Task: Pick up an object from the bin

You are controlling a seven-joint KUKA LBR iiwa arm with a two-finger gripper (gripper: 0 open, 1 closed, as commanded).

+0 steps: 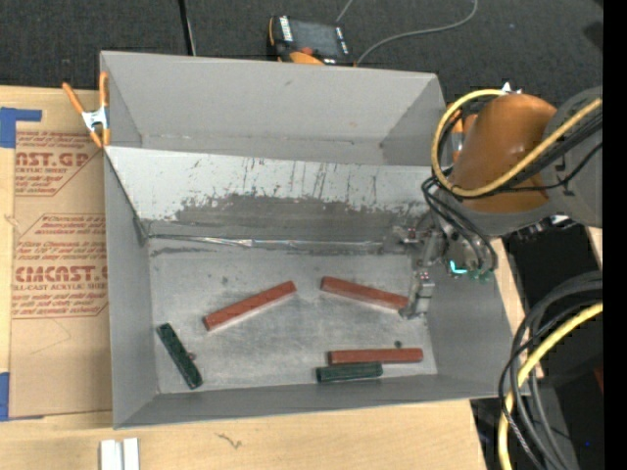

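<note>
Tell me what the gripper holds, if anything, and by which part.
It cannot be told. The gripper is at the right end of the middle red-brown bar, but whether it grips is unclear.

Oblique overhead view of bin [294,116]

Robotics lab: scuffed grey metal bin [127,292] on a wooden bench [294,437], cable-draped robot arm [505,150], dark carpet [88,8].

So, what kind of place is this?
Probably a robot test lab: a grey metal bin holding red sticks and green sticks, and a cabled robot arm whose gripper hangs low inside it.
</note>
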